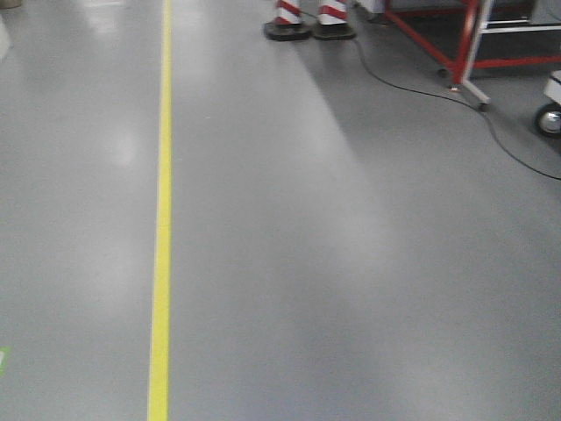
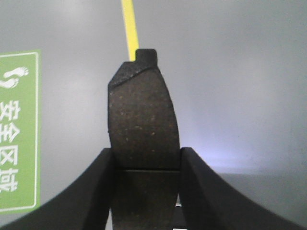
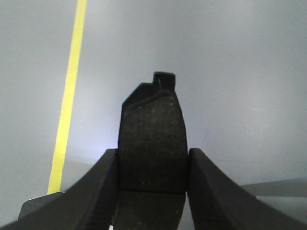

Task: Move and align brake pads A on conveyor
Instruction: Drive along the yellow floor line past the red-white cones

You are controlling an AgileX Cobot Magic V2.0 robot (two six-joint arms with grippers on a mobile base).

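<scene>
Held brake pad A (image 2: 141, 115) clamped in left gripper (image 2: 147, 160), notched tip toward 12 o'clock, above grey floor (image 2: 240, 72); yellow line (image 2: 128, 24) at 12 o'clock, green sign (image 2: 19, 134) at 9 o'clock. Held second brake pad A (image 3: 152, 124) likewise, pinched in right gripper (image 3: 152, 160), yellow line at 10 o'clock. Saw striped cones (image 1: 333, 13) at 12 o'clock in the front view, red frame (image 1: 517, 63) at 2 o'clock.
</scene>
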